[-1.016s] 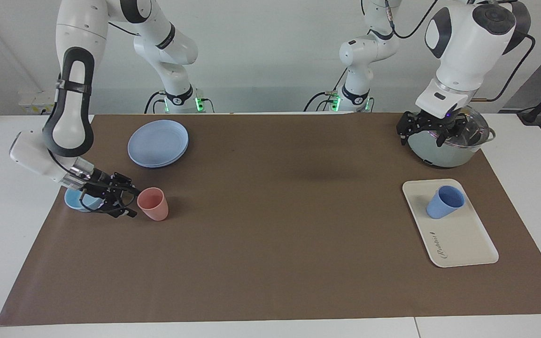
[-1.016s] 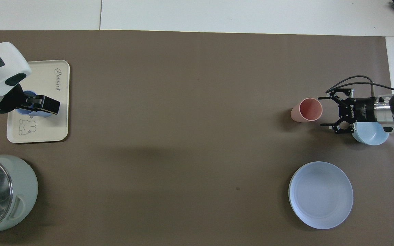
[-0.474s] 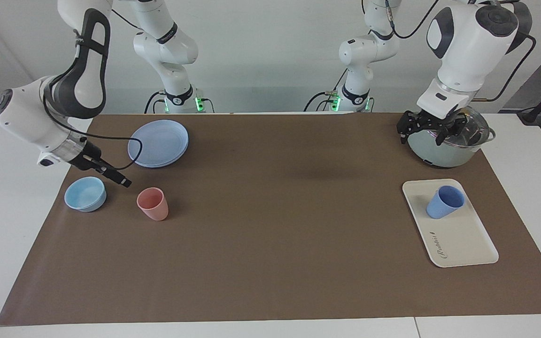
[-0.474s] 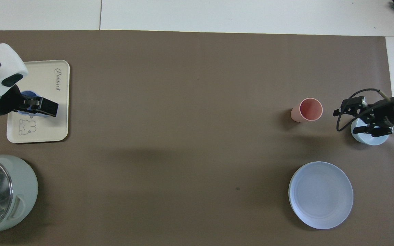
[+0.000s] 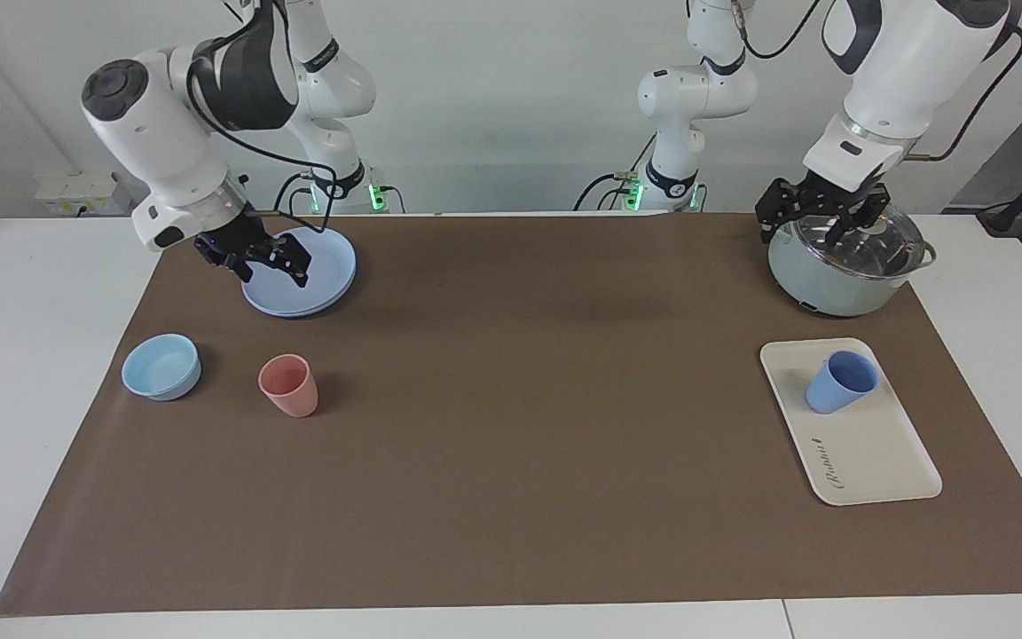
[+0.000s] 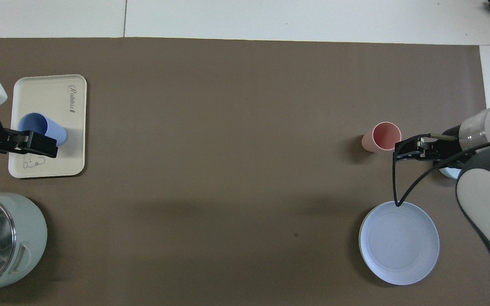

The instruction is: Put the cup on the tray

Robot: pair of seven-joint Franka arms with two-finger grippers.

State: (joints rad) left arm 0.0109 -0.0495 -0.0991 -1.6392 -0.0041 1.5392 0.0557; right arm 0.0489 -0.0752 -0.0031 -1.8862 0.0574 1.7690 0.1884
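Pot (image 6: pixel 2 238) cut by the overhead edge; light-blue bowl (image 6: pixel 449 172) mostly hidden under right arm

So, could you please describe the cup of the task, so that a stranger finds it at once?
Look at the left arm's end of the brown mat, where a cream-white tray with dark lettering lies, farther from the robots than the lidded pot. The cup stands on that tray. It is periwinkle blue, while the other tumbler is salmon pink and stands on the mat.
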